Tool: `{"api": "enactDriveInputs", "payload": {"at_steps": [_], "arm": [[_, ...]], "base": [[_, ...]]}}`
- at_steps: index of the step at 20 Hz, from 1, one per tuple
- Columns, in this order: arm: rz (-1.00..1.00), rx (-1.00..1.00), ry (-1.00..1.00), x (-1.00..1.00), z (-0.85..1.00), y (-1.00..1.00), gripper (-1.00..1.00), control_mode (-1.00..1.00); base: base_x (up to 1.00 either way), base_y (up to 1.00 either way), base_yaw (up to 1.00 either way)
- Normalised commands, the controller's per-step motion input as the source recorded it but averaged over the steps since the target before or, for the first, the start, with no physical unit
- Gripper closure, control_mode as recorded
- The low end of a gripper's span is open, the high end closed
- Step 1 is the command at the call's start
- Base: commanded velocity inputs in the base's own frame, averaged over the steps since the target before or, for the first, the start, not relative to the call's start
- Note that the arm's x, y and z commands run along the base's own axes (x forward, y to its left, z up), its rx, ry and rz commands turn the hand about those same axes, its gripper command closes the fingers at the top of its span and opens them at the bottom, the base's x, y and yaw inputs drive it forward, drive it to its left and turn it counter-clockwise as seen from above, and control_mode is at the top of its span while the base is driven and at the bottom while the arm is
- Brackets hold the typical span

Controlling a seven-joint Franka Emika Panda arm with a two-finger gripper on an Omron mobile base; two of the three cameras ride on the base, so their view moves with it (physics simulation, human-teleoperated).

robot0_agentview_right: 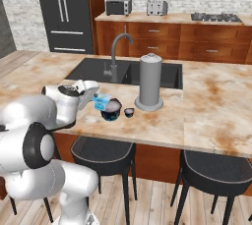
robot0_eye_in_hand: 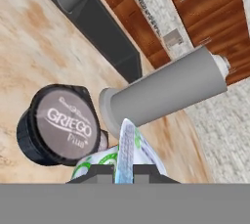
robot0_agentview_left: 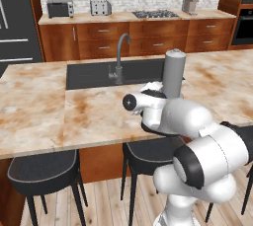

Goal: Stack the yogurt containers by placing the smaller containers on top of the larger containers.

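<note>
- The navy tub [robot0_agentview_right: 111, 109] is squat and round with a pale grey top; it stands upright on the marble counter [robot0_agentview_right: 206, 101], near the front edge, in front of the sink [robot0_agentview_right: 93, 71].
- In the hand view the tub [robot0_eye_in_hand: 56, 125] has dark sides and a flat grey lid.
- The lid carries white lettering: "GRIEGO" in capitals, with a smaller word under it that looks like "Plus". A fine line of print curves above it, too small to read.
- The light-blue cup [robot0_agentview_right: 102, 102] is translucent and tilted, off the counter, just above and to the left of the tub in the right base view.
- Seen from the hand, the cup [robot0_eye_in_hand: 128, 152] shows a pale blue edge and a white surface with green markings; no words can be made out on it.
- The tiny dark cup [robot0_agentview_right: 129, 112] sits upright on the counter just right of the tub, between it and the grey cylinder [robot0_agentview_right: 149, 82].
- The gripper [robot0_agentview_right: 96, 100] has its jaws pulled in nearly together, clamped on the light-blue cup.
- The cylinder is tall and plain grey with a small knob on top, standing on a wider round foot beside the sink's front corner.
- From the left base view the arm hides the cups; the cylinder [robot0_agentview_left: 174, 72] rises behind it.
</note>
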Motion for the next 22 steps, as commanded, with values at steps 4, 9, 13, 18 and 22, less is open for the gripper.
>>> {"api": "enactDriveInputs", "payload": {"at_steps": [4,9,13,18,22], "arm": [[0.00,-0.01,0.00,0.14,-0.13,0.00,1.00,-1.00],[0.00,-0.01,0.00,0.14,-0.12,0.00,1.00,-1.00],[0.00,0.00,0.00,0.16,-0.11,0.00,1.00,-1.00],[0.00,-0.01,0.00,0.16,-0.11,0.00,1.00,-1.00],[0.00,-0.01,0.00,0.16,-0.10,0.00,1.00,-1.00]], "base": [[0.00,0.00,0.00],[0.00,0.00,0.00],[0.00,0.00,0.00],[0.00,0.00,0.00],[0.00,0.00,0.00]]}}
